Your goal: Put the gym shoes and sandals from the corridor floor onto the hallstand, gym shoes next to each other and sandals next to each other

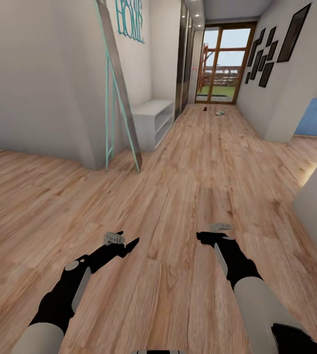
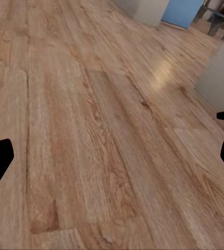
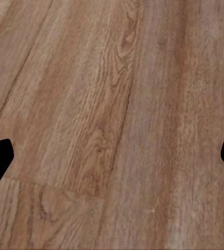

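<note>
While both arms reach forward over it, the corridor floor of wood-grain planks runs from the robot to a glazed door at the far end. Against the left wall stands the hallstand, a light grey low bench unit, with a tall leaning mirror just before it. Framed pictures hang on the right wall. Far down the corridor, near the door, a white shoe and a small dark item lie on the planks; they are too small to identify further. The left gripper and right gripper hover low, each with fingers spread wide and nothing between them.
</note>
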Motion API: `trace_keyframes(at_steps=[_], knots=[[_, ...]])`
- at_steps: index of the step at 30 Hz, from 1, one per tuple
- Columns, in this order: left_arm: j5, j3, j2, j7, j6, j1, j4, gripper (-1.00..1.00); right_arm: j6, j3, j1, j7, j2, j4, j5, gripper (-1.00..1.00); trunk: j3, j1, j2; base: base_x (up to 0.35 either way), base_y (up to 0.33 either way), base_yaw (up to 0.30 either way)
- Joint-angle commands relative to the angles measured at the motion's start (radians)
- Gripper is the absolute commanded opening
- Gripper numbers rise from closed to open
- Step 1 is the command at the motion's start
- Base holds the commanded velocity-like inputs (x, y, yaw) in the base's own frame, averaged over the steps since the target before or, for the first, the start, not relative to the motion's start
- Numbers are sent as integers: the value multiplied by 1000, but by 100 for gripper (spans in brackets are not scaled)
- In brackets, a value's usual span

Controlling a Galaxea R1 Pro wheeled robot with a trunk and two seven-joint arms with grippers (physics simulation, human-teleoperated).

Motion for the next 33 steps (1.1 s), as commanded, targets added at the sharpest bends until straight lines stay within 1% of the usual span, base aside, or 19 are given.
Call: trace_keyframes(at_steps=[1, 9, 13, 18, 27, 33], knots=[[5, 3, -1, -7, 8, 0, 0, 100, 5, -4, 0, 2, 2, -1, 9, 100, 0, 0, 0, 348, 0, -251], [5, 5, -1, -7, 8, 0, 0, 100, 5, -4, 0, 2, 2, 1, 9, 100, 8, 0, 0, 348, 0, -245], [5, 5, -1, -7, 8, 0, 0, 100, 5, -4, 0, 1, 2, 2, 9, 100, 12, 0, 0, 349, 0, -162], [5, 5, -1, -7, 8, 0, 0, 100, 5, -4, 0, 1, 2, 2, 10, 100, 14, 0, 0, 349, 0, -34], [5, 5, -1, -6, 8, 0, 0, 100, 5, -4, 0, 0, 2, 0, 10, 100, 26, 0, 0, 348, 0, -3], [5, 5, -1, -6, 8, 0, 1, 100, 5, -4, 0, 0, 2, -1, 10, 100, 28, 0, 0, 348, -43, 0]])
